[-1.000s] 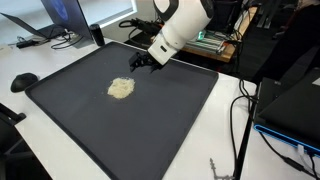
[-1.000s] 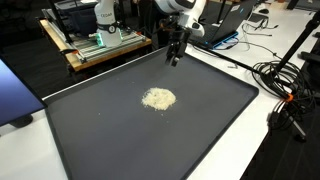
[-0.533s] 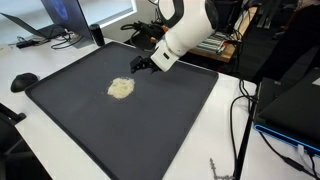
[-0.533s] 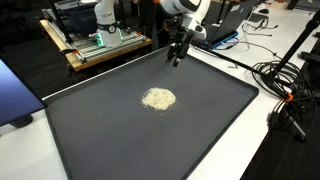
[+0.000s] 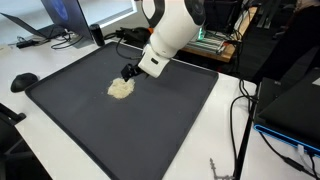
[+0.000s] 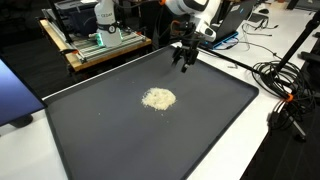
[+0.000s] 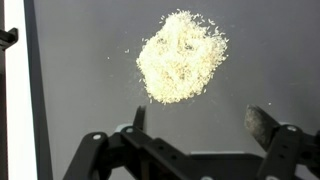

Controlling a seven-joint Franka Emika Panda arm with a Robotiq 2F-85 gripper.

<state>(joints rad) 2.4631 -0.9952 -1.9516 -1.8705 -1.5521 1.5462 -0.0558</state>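
Observation:
A small heap of pale yellowish crumbs [image 5: 120, 89] [image 6: 158, 98] lies on a large black mat [image 5: 150, 130] [image 6: 120, 130]. My gripper [image 5: 128, 73] [image 6: 186, 60] hangs just above the mat at its far side, a short way from the heap and not touching it. In the wrist view the heap [image 7: 182, 57] lies ahead of the gripper [image 7: 200, 122]. The jaws stand wide open, with bare mat between the two fingertips [image 7: 262, 123] and nothing held.
A laptop [image 5: 40, 25] and a black mouse [image 5: 23, 81] sit on the white table beside the mat. Cables [image 5: 240, 120] [image 6: 280, 80] run along one side. A wooden rack with equipment [image 6: 100, 45] stands behind the mat.
The arm has swung and carried the gripper closer to the crumb heap. The jaws have stayed open, and the heap has not moved.

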